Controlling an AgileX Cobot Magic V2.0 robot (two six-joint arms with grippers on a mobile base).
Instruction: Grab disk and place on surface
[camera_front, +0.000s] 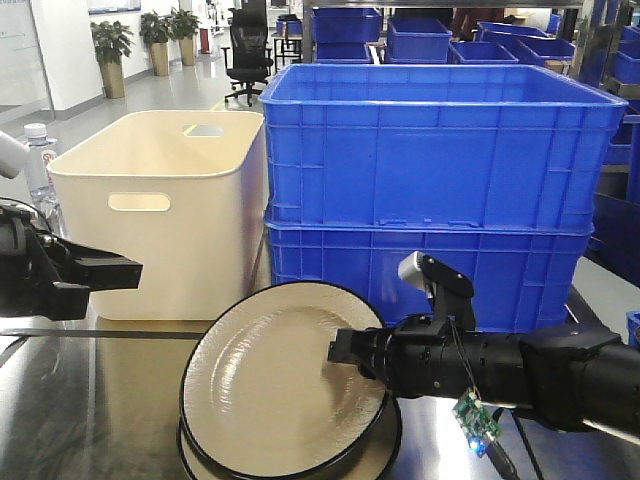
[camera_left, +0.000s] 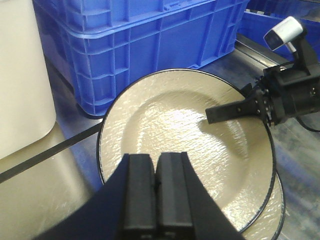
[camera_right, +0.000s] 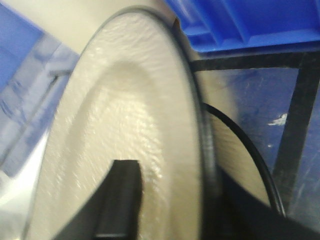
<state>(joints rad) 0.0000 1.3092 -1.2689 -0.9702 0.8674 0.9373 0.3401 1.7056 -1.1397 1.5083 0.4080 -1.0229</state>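
Front view: right gripper (camera_front: 345, 350) comes in from the right side, clamped on the right rim of the disk (camera_front: 280, 385), a cream plate w/ black edge. The disk is tilted, its far edge raised toward the crates, its low edge over a second plate (camera_front: 385, 450) of the same kind lying flat beneath it on the surface (camera_front: 90, 420), the shiny steel top w/ a dark seam. Left gripper (camera_front: 125, 272) sits at the left edge, well apart from the disk, holding nothing; can't tell from here if its jaws are parted. Behind: cream bin (camera_front: 160, 210) on the left, two stacked blue crates (camera_front: 440, 200) just beside it on the right, a water bottle (camera_front: 38, 165) far left. Left wrist view: left gripper (camera_left: 156, 192) has fingers pressed together, clenched on nothing, hovering above the near rim of the disk (camera_left: 170, 130). Right gripper (camera_left: 212, 116) reaches over the disk's right side, one finger lying on its face. The lower plate (camera_left: 279, 210) peeks out at bottom right. Blue crates (camera_left: 135, 45) behind, cream bin (camera_left: 22, 80) left, seam crossing the surface (camera_left: 45, 200). Right wrist view: blurry; disk (camera_right: 130, 110) fills the frame, seen nearly edge-on, w/ one dark finger (camera_right: 117, 200) across its cream face and the other jaw dark behind the rim, so the rim is pinched between them. Lower plate's rim (camera_right: 250, 150) curves behind, blue crates (camera_right: 250, 22) at top.
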